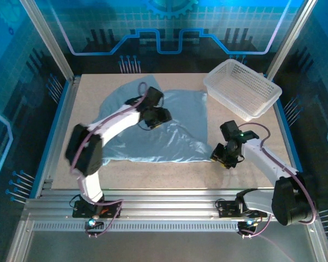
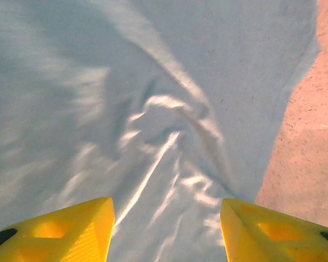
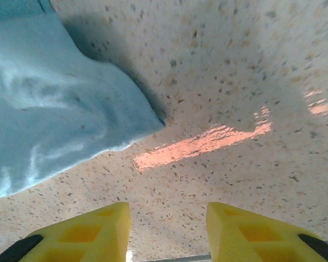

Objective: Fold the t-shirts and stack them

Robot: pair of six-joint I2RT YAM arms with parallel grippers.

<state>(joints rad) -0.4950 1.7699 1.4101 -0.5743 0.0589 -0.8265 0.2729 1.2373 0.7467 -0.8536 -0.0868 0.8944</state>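
Pale grey-blue and rumpled, the t-shirt (image 1: 153, 139) is lying spread across the speckled worktop (image 1: 169, 174), and we are looking down on it as both arms are reaching out from the near edge. The left gripper (image 1: 156, 115) is hanging directly over the middle of the garment, with cloth stretching away on every side of it. From its wrist camera we are seeing its yellow fingers (image 2: 71, 229) standing well apart and holding nothing, while a ridge of creases is running up the fabric just ahead of the gap between them. To the right of that gripper the shirt's edge is giving way to bare worktop.

The right gripper (image 1: 225, 155) is hovering over bare worktop just beside the shirt's near right corner. Its fingers (image 3: 251, 232) are likewise standing apart and gripping nothing, and the corner of the cloth is lying ahead and to the left of them, outside the gap. Neither gripper is touching the surface beneath it.

A white lattice basket (image 1: 243, 90) is sitting beyond the right gripper in the worktop's far right corner, close to the shirt's far edge; whether the two are touching we cannot tell.
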